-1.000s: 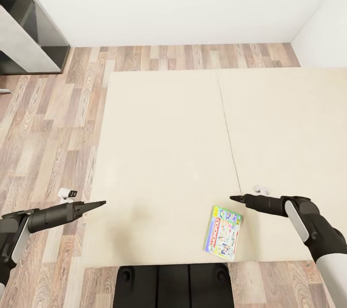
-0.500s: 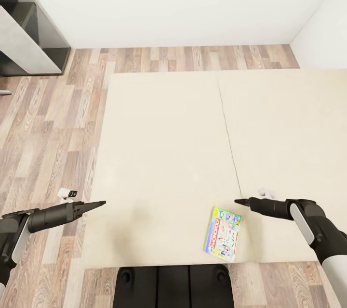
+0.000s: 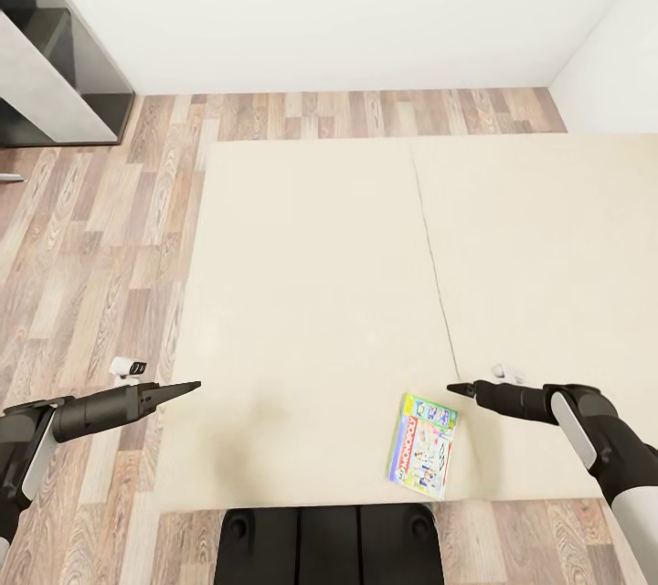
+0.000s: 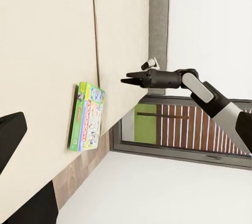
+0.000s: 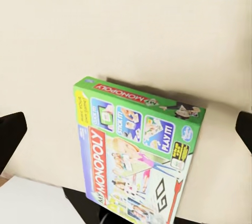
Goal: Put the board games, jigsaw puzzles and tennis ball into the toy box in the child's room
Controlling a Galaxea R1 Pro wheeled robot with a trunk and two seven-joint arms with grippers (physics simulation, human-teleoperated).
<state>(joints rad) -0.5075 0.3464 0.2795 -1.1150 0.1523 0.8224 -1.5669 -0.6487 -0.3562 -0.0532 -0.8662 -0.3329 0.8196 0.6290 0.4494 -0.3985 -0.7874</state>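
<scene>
One board game (image 3: 423,445), a green Monopoly box with a white and red cover, lies flat on the beige bed (image 3: 311,292) near its front edge. My right gripper (image 3: 454,389) hovers just above and to the right of the box, not touching it. In the right wrist view the box (image 5: 139,150) lies between the widely spread fingertips (image 5: 11,139), so that gripper is open. My left gripper (image 3: 187,387) hangs over the bed's left edge, far from the box, open and empty. The left wrist view shows the box (image 4: 86,116) and the right gripper (image 4: 127,80).
A dark grey shelf unit (image 3: 55,64) stands at the back left on the wood-plank floor (image 3: 91,247). White walls close the far side and right corner. My black base (image 3: 329,544) touches the bed's front edge. A grey headboard (image 4: 158,24) and a window (image 4: 173,129) show beyond the bed.
My right gripper has drawn back slightly to the right and toward me, a little lower. The head view has tilted slightly. The left arm and the box have not moved.
</scene>
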